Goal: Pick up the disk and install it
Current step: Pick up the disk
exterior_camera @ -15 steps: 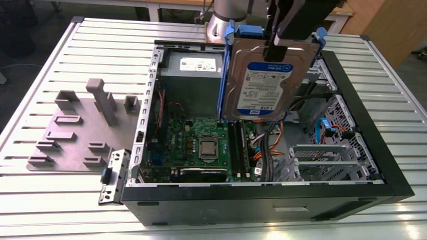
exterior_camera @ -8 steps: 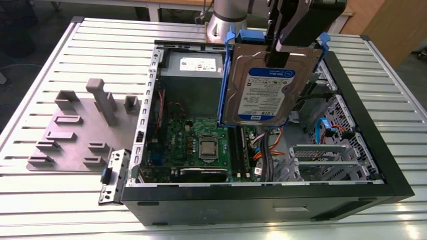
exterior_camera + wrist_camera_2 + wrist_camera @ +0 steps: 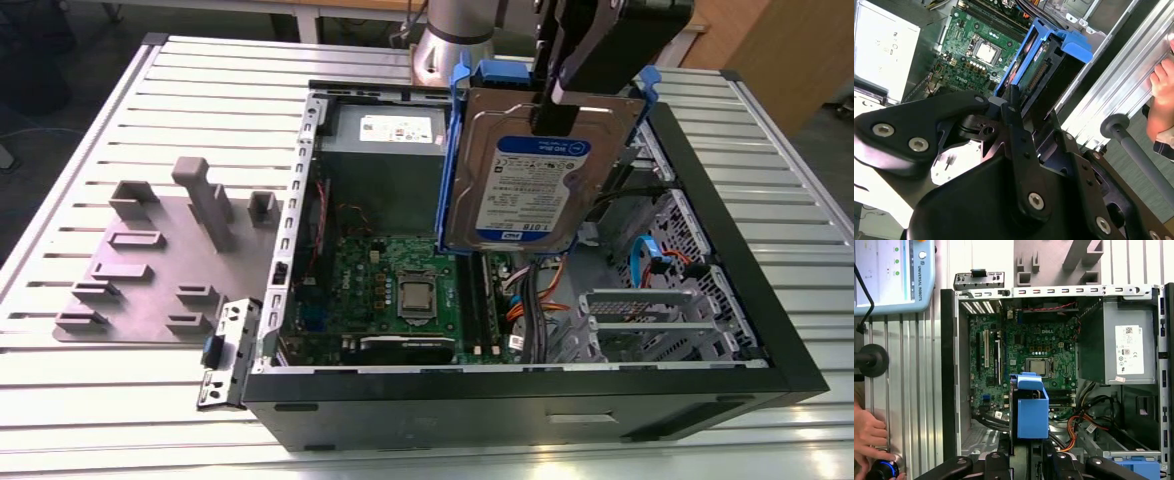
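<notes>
The disk (image 3: 523, 190), a silver hard drive with a blue-and-white label in a blue caddy frame, hangs upright and slightly tilted above the open computer case (image 3: 534, 385). My gripper (image 3: 571, 100) is shut on its upper edge. In both wrist views the blue caddy (image 3: 1041, 55) (image 3: 1031, 410) juts out from between my black fingers (image 3: 1016, 125) over the green motherboard (image 3: 1034, 350). The disk touches nothing in the case.
The grey power supply (image 3: 380, 130) sits in the case's far corner, and a metal drive cage (image 3: 654, 320) with orange and blue cables is at the exterior view's right. A grey fixture plate (image 3: 160, 260) lies beside the case. A person's hand (image 3: 869, 435) rests on the slatted table near a pendant (image 3: 894, 275).
</notes>
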Tool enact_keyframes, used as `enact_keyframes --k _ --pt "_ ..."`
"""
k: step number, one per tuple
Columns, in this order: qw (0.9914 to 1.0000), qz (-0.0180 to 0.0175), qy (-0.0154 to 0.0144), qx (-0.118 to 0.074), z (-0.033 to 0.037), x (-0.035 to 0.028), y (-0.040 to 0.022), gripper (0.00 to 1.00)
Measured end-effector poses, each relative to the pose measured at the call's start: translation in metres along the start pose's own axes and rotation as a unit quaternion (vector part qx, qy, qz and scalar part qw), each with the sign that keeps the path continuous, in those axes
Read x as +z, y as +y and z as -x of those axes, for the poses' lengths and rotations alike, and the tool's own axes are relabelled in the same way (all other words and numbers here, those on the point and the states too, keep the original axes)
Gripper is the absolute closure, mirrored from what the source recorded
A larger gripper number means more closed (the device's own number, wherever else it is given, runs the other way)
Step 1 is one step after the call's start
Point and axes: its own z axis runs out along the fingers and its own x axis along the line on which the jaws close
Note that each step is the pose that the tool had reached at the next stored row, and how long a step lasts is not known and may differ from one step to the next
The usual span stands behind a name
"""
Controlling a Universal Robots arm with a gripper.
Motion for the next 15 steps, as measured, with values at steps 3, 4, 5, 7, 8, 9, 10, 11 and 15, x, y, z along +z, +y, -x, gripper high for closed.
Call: enact_keyframes --k 3,4,5,7,8,9,10,11,15 --pt "1.0 0.0 0.0 0.0 -0.0001 0.0 -0.0002 0.65" --pt "1.0 0.0 0.0 0.0 -0.0001 0.0 -0.0008 0.65" --pt "1.0 0.0 0.0 0.0 0.0 0.0 -0.0018 0.65" --pt "1.0 0.0002 -0.0001 0.0 0.0002 0.0001 -0.0064 0.65" --pt "1.0 0.0004 0.0 0.0 0.0003 0.0 -0.0096 0.65" --pt "1.0 0.0007 0.0 0.0 0.0005 0.0 -0.013 0.65" --pt "1.0 0.001 0.0 0.0 0.0007 0.0001 -0.0169 0.65" --pt "1.0 0.0014 0.0 0.0 0.0008 0.0002 -0.0207 0.65" --pt "1.0 0.0022 0.0001 0.0 0.0006 0.0023 -0.0294 0.65"
